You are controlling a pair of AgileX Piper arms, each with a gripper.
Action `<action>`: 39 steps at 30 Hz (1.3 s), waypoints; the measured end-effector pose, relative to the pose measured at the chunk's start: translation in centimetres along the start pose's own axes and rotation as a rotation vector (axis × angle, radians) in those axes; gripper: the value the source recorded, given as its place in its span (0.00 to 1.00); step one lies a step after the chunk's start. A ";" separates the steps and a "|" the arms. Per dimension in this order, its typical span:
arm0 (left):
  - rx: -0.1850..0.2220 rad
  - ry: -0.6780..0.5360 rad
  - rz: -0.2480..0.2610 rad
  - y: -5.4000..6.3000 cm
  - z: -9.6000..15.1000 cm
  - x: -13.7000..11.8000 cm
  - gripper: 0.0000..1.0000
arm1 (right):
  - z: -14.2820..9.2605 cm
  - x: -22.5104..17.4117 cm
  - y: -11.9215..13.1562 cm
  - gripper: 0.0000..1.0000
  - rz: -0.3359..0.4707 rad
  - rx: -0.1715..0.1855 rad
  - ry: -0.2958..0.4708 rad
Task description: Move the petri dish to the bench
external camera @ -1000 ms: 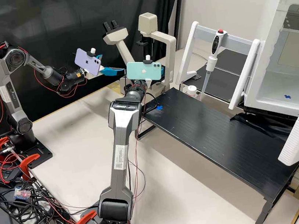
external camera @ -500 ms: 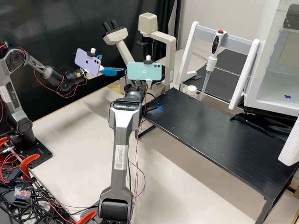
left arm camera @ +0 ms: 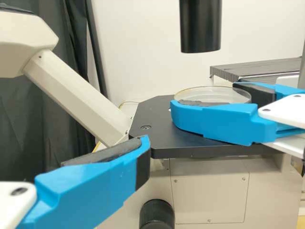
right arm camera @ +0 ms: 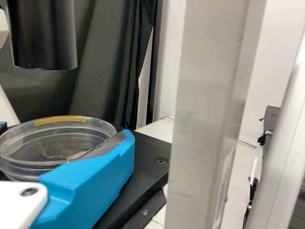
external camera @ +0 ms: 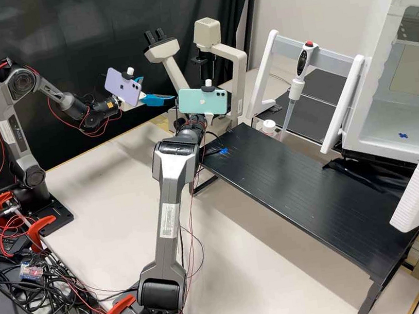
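**My right pincer has the petri dish at the microscope**

At twelve o'clock in the high view, I have my right gripper (external camera: 209, 116) clenched on the clear petri dish (right arm camera: 57, 143), a finger against either side of it. The dish is at the black stage (left arm camera: 162, 119) of the microscope (external camera: 240, 64), beneath its black lens tube (left arm camera: 200, 24); whether its base touches the stage, I cannot tell. A yellow strip (right arm camera: 59, 120) runs along part of the dish's rim.

My left gripper (external camera: 158, 89) is at eleven o'clock, released, its fingers apart and pointing toward the microscope, with nothing between them.

The black bench (external camera: 297, 186) runs from near the middle of the high view out toward four o'clock, and a blue cross mark (external camera: 224, 150) sits on its near-microscope end. At two o'clock a pipette (external camera: 298, 69) hangs upright on its white stand (external camera: 265, 66). Between two and three o'clock stands a white-lidded jar (external camera: 268, 127), and farther out that way is an open white cabinet (external camera: 368, 103), another blue cross (external camera: 403, 135) on its floor.
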 end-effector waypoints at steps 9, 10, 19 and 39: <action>0.000 0.000 0.000 0.0 0.0 0.0 1.00 | -0.1 -3.6 0.4 0.00 -0.024 -0.009 0.006; 0.000 0.000 0.000 0.0 0.0 0.0 1.00 | -0.2 -4.1 0.5 0.00 -0.025 -0.008 0.009; 0.000 0.000 0.000 0.0 0.0 0.0 1.00 | -1.1 -9.5 1.6 0.00 0.002 -0.035 0.049; 0.000 0.000 0.000 0.0 0.0 0.0 1.00 | 5.3 -20.9 1.3 0.00 0.090 -0.058 -0.038</action>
